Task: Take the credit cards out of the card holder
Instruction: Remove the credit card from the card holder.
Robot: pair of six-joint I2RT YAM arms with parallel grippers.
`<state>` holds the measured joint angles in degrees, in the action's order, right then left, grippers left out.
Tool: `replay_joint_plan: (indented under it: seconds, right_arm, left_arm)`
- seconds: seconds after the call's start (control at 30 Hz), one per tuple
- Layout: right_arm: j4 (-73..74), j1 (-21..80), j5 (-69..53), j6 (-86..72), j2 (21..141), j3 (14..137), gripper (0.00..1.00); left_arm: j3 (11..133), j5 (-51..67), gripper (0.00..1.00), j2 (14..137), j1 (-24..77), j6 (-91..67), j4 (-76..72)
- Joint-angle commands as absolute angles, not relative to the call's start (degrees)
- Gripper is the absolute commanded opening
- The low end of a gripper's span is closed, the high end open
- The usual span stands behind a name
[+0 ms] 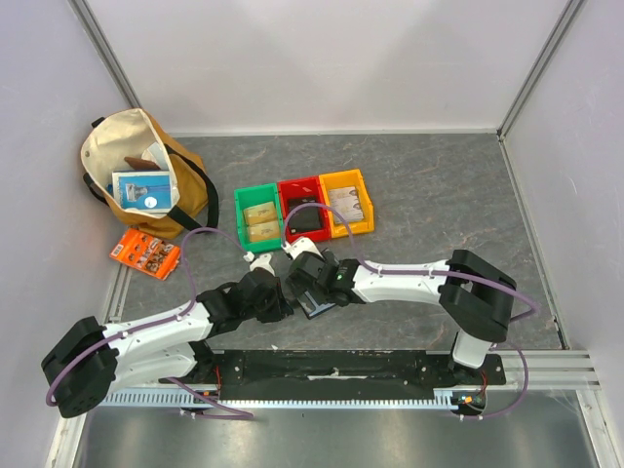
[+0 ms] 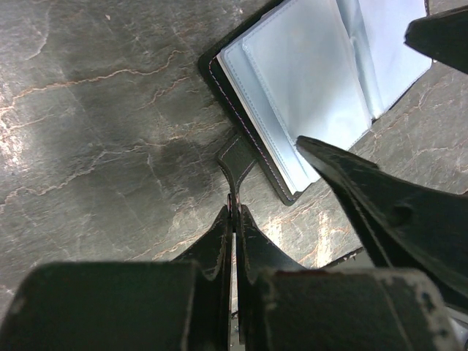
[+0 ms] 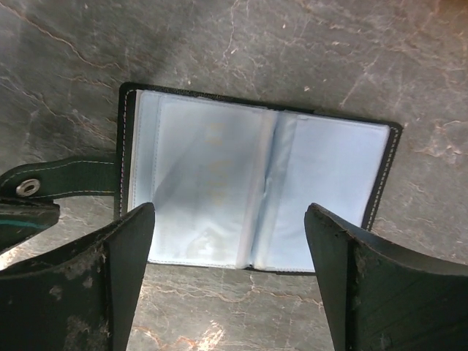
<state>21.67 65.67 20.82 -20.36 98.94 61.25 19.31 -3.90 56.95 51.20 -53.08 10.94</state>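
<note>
Now the small black bifold card holder with grey-blue sleeves (image 3: 256,190) lies open, flat on the dark marbled table (image 2: 110,110), between the two arms. The left pincer (image 2: 234,208) is pressed together on its black snap strap (image 2: 238,157), anchoring it. The right pincer (image 3: 228,212) hangs spread wide over the sleeves. The step looks like reaching in for a card. The next move calls for slipping a fingertip into a sleeve's open edge without dragging the holder.
</note>
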Motion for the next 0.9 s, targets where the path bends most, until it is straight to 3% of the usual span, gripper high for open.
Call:
replay_joint_plan:
  seconds: [0.0,0.43,0.87]
  right_arm:
    - [19.86,66.01,20.22,-20.39,100.9,63.11,0.91]
    - [19.78,66.01,18.37,-21.0,101.87,62.75,0.96]
    - [24.43,66.01,27.77,-20.83,99.85,63.1,0.86]
  left_arm:
    - [19.51,-4.48,0.02,56.43,51.42,-52.91,10.72]
    - [19.34,-4.31,0.02,56.16,51.42,-53.0,10.72]
    - [19.25,-4.92,0.02,54.67,51.42,-52.74,12.48]
